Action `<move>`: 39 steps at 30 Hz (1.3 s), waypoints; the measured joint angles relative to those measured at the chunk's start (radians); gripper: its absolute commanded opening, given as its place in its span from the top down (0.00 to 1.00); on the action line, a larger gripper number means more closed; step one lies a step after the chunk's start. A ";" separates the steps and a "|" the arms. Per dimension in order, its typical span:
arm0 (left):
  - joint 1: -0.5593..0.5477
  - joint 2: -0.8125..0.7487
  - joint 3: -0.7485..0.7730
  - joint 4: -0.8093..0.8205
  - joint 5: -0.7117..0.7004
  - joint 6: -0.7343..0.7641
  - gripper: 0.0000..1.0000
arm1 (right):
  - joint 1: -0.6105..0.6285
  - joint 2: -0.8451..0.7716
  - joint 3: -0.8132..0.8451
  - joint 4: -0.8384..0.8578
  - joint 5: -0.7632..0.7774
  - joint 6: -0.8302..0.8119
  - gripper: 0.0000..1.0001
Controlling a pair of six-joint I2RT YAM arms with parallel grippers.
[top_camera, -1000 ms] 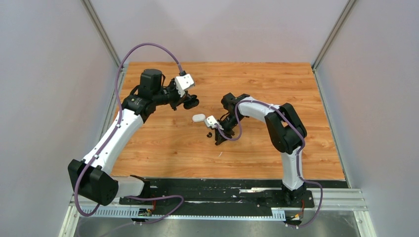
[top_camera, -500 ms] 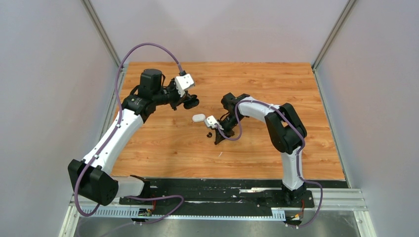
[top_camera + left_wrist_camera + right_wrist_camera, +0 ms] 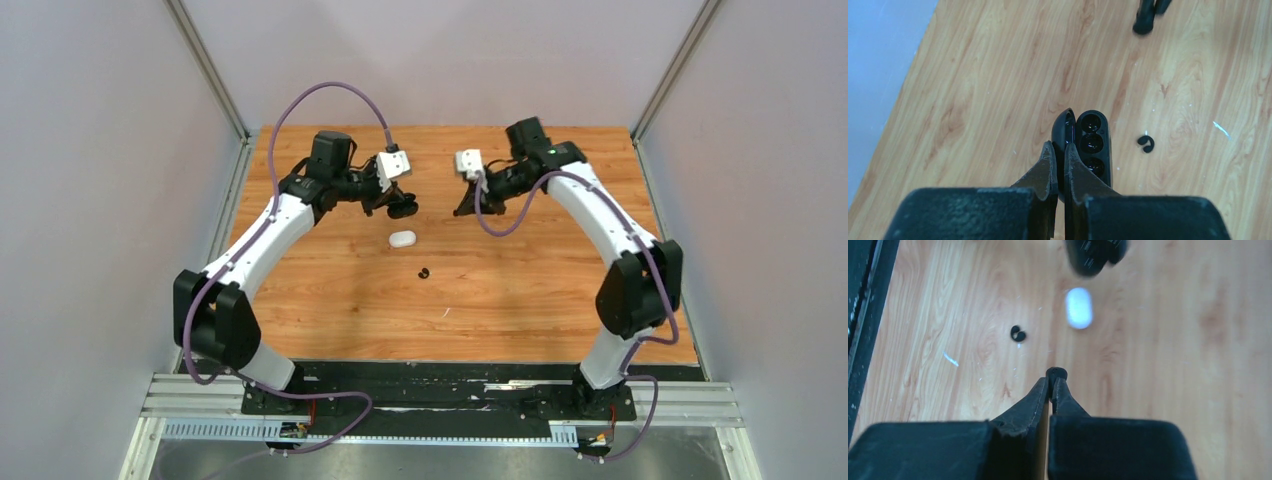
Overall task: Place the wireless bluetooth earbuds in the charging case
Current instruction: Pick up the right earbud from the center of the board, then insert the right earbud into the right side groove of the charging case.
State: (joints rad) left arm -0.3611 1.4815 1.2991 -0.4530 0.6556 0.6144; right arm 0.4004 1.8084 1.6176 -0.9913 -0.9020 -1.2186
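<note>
An open black charging case (image 3: 1093, 145) hangs above the table, its sockets facing up. My left gripper (image 3: 1058, 150) is shut on the case's lid (image 3: 1064, 131); from above the case (image 3: 403, 208) sits at the left arm's tip. My right gripper (image 3: 1052, 382) is shut on a tiny black earbud (image 3: 1056, 373), raised above the wood, to the right of the case and apart from it (image 3: 466, 204). A second black earbud (image 3: 423, 272) lies loose on the table, also visible from both wrists (image 3: 1146, 143) (image 3: 1018, 333).
A closed white oval case (image 3: 402, 238) lies on the wooden table (image 3: 560, 280) below the held black case, also seen as a white case (image 3: 1079, 307) in the right wrist view. Grey walls close in the sides.
My right gripper has shut on a black earbud, lifted off the table and swung to the far side. The left arm has shifted slightly right with the black case.
</note>
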 measured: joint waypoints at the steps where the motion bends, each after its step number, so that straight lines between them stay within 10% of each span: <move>1: -0.002 0.029 0.018 0.011 0.016 0.014 1.00 | -0.020 -0.035 0.025 0.002 -0.013 0.033 1.00; 15: -0.113 0.158 0.159 0.130 0.224 0.148 1.00 | -0.043 -0.161 0.153 0.078 -0.153 0.395 1.00; 39: -0.145 0.151 0.166 0.143 0.267 0.133 1.00 | -0.010 -0.139 0.092 0.099 -0.102 0.352 1.00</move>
State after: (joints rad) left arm -0.5056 1.6329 1.4654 -0.3096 0.9230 0.7475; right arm 0.3904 1.6695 1.7096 -0.8925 -1.0039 -0.8665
